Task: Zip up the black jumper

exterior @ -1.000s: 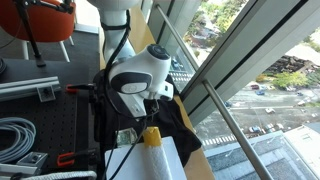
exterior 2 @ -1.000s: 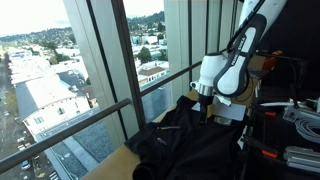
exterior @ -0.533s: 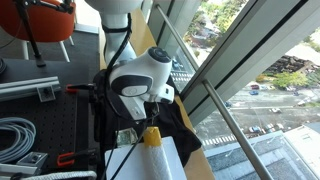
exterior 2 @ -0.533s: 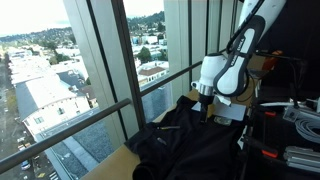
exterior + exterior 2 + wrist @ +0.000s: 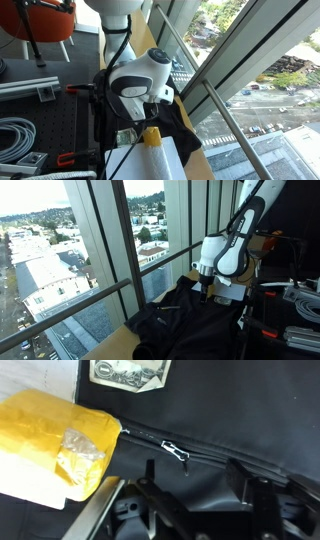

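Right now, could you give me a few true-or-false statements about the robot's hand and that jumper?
1. The jumper is black. True.
2. The gripper is clamped on the zipper pull. False: in the wrist view its jaws stand apart and the pull lies clear of them.
3. A yellow object lies beside the zipper line. True.
4. The jumper lies far from any window. False: in both exterior views it lies right next to the window.
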